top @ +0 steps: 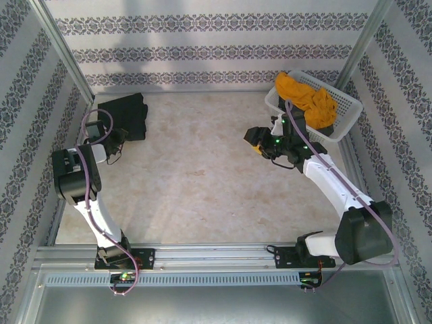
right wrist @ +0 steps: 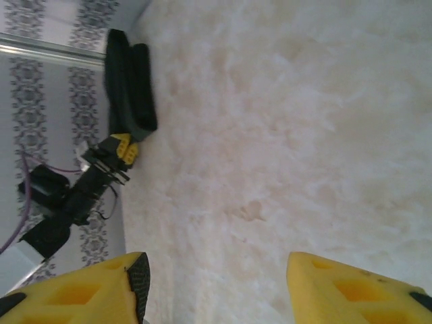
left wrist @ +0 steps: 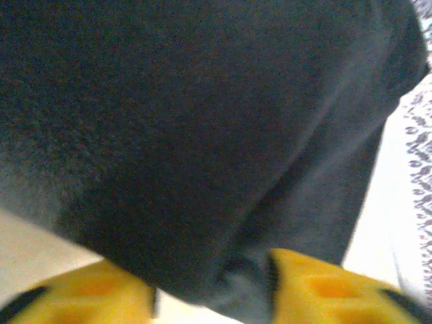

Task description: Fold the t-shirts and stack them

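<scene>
From above, the left gripper [top: 120, 140] is at the near edge of the folded dark shirts [top: 127, 115], which sit in the far left corner of the table [top: 202, 182]. Over on the right, the right gripper [top: 256, 143] hovers above bare table just beside the white basket [top: 347, 111]. The orange-yellow shirt [top: 304, 94] is heaped in that basket, with a bit of dark cloth [top: 325, 127] peeking out below it. On the left wrist camera it's dark fabric [left wrist: 202, 121] nearly wall to wall. The left gripper [left wrist: 212, 304] has its yellow fingers [left wrist: 88, 297] standing apart, and the lower edge of the cloth dips into the gap between them. The cloth is not visibly pinched, though the picture is blurred. A strip of pale table and patterned wall [left wrist: 418, 148] shows at the right. On the right wrist camera, the right gripper [right wrist: 216, 290] has its jaws apart, yellow fingers [right wrist: 351, 290] wide with nothing but table [right wrist: 304, 135] between them. Across the table, the folded dark shirts [right wrist: 128, 88] lie against the wall as two stacked ridges. The left gripper [right wrist: 123, 148] is right at their end.
</scene>
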Motion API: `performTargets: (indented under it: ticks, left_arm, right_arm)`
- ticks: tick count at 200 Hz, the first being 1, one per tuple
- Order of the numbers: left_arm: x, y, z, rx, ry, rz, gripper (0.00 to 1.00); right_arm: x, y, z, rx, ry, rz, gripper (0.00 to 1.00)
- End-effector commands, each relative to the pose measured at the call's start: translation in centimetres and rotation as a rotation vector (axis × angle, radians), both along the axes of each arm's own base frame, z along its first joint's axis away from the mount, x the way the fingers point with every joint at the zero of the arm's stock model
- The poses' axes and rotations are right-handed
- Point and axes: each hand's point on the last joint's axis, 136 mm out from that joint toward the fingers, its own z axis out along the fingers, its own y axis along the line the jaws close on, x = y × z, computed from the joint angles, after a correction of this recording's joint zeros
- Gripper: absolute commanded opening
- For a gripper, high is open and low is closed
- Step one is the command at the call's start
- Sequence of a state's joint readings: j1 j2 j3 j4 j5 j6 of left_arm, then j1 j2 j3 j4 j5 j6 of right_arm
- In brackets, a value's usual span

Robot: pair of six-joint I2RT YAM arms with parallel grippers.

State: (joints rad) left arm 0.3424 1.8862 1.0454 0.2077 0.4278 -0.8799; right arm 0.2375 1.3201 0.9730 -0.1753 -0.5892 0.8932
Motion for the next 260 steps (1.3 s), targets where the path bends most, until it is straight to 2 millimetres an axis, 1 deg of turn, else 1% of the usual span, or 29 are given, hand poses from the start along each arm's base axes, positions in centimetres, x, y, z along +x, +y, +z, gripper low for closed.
performTargets:
  ticks: [1, 4, 6, 8, 11, 25, 36, 50, 62, 73, 81, 87, 94, 101, 109, 113, 122, 141, 158, 171, 186, 199, 208, 225, 230, 241, 247, 255, 260]
  left_arm:
    - [-0.9, -0.4, 5.4, 0.08, -0.043, -0.029, 1.0]
    - [-1.2, -0.7, 5.8, 0.086, -0.043, -0.034, 1.0]
    - [-1.4, -0.9, 6.2, 0.09, -0.045, -0.038, 1.0]
    - [-1.6, -1.0, 6.5, 0.094, -0.047, -0.041, 1.0]
    - [-1.9, -1.3, 6.9, 0.098, -0.048, -0.046, 1.0]
    - [-3.6, -2.5, 8.6, 0.129, -0.056, -0.064, 1.0]
    - [-5.5, -3.3, 8.8, 0.152, -0.033, -0.044, 1.0]
    - [-7.6, -4.7, 9.5, 0.215, -0.028, -0.042, 1.0]
    - [-9.9, -5.6, 10.2, 0.358, 0.049, -0.03, 1.0]
    - [-12.0, -5.9, 11.2, 0.561, 0.125, -0.011, 1.0]
    - [-13.8, -5.2, 12.1, 0.726, 0.181, 0.055, 1.0]
    - [-14.9, -4.9, 12.4, 0.805, 0.21, 0.084, 1.0]
    - [-15.6, -4.8, 12.2, 0.851, 0.217, 0.067, 1.0]
    - [-15.9, -4.7, 12.0, 0.9, 0.208, 0.028, 1.0]
    - [-16.1, -4.7, 11.4, 0.954, 0.194, -0.024, 1.0]
    - [-15.8, -4.9, 11.4, 0.984, 0.161, -0.052, 1.0]
    - [-15.6, -5.2, 10.4, 1.057, 0.113, -0.115, 1.0]
    - [-15.3, -5.0, 8.4, 1.1, 0.026, -0.128, 1.0]
    - [-14.8, -4.9, 6.1, 1.069, 0.055, -0.168, 1.0]
    - [-13.9, -5.3, 4.0, 1.008, 0.081, -0.214, 1.0]
    - [-12.7, -5.9, 2.7, 0.966, 0.031, -0.222, 1.0]
    - [-11.1, -6.3, 3.0, 0.968, -0.033, -0.23, 1.0]
    - [-10.0, -6.3, 3.4, 0.965, -0.077, -0.21, 1.0]
    - [-8.6, -6.6, 3.0, 0.98, -0.088, -0.296, 1.0]
    - [-8.2, -6.9, 3.4, 1.001, -0.133, -0.309, 1.0]
    - [-8.5, -6.8, 3.6, 1.019, -0.203, -0.286, 1.0]
    - [-9.0, -6.7, 3.5, 1.016, -0.241, -0.267, 1.0]
    - [-9.6, -7.6, 3.3, 1.013, -0.305, -0.295, 1.0]
    - [-10.2, -8.1, 2.6, 1.017, -0.327, -0.319, 1.0]
  right_arm:
    - [0.7, 0.2, 3.7, 0.09, -0.14, 0.006, 0.66]
    - [0.8, 0.1, 3.8, 0.096, -0.143, 0.001, 0.7]
    - [0.9, -0.1, 3.9, 0.099, -0.142, -0.004, 0.82]
    - [1.0, -0.2, 3.9, 0.102, -0.14, -0.01, 0.92]
    - [1.1, -0.3, 3.9, 0.109, -0.134, -0.018, 0.97]
    - [1.4, -1.4, 2.9, 0.128, -0.079, -0.059, 0.98]
    - [1.4, -2.6, 1.6, 0.098, -0.036, -0.093, 0.98]
    - [0.9, -4.4, 0.9, -0.007, -0.038, -0.136, 0.98]
    - [0.8, -6.9, 0.6, -0.122, -0.058, -0.213, 0.98]
    - [0.7, -9.6, 0.4, -0.235, -0.053, -0.29, 0.98]
    - [0.5, -12.2, -0.2, -0.347, -0.023, -0.368, 0.98]
    - [0.1, -14.0, -0.8, -0.436, 0.005, -0.424, 0.98]
    - [-0.3, -16.4, -1.4, -0.553, 0.025, -0.496, 0.98]
    - [-0.3, -17.6, -1.9, -0.621, -0.001, -0.52, 0.98]
    - [0.3, -18.4, -2.6, -0.666, -0.069, -0.523, 0.98]
    - [0.5, -18.9, -2.7, -0.699, -0.103, -0.537, 0.98]
    - [0.2, -20.0, -4.0, -0.817, -0.153, -0.557, 0.98]
    - [0.3, -20.7, -6.2, -1.02, -0.284, -0.538, 0.98]
    - [0.5, -21.1, -8.2, -1.05, -0.288, -0.512, 0.98]
    - [1.1, -21.0, -9.5, -1.064, -0.302, -0.483, 0.98]
    - [2.2, -20.7, -10.4, -1.041, -0.353, -0.472, 0.98]
    - [3.2, -20.4, -10.8, -1.015, -0.392, -0.472, 0.98]
    - [4.0, -20.0, -10.5, -1.023, -0.417, -0.432, 0.98]
    - [5.3, -19.5, -10.3, -1.048, -0.47, -0.373, 0.98]
    - [5.6, -19.5, -10.1, -1.039, -0.495, -0.381, 0.98]
    - [5.7, -20.0, -10.9, -1.008, -0.482, -0.393, 0.98]
    - [5.7, -19.7, -10.8, -0.988, -0.516, -0.383, 0.98]
    - [5.5, -19.0, -10.8, -0.982, -0.542, -0.35, 0.98]
    - [5.3, -18.8, -10.8, -0.977, -0.554, -0.344, 0.98]
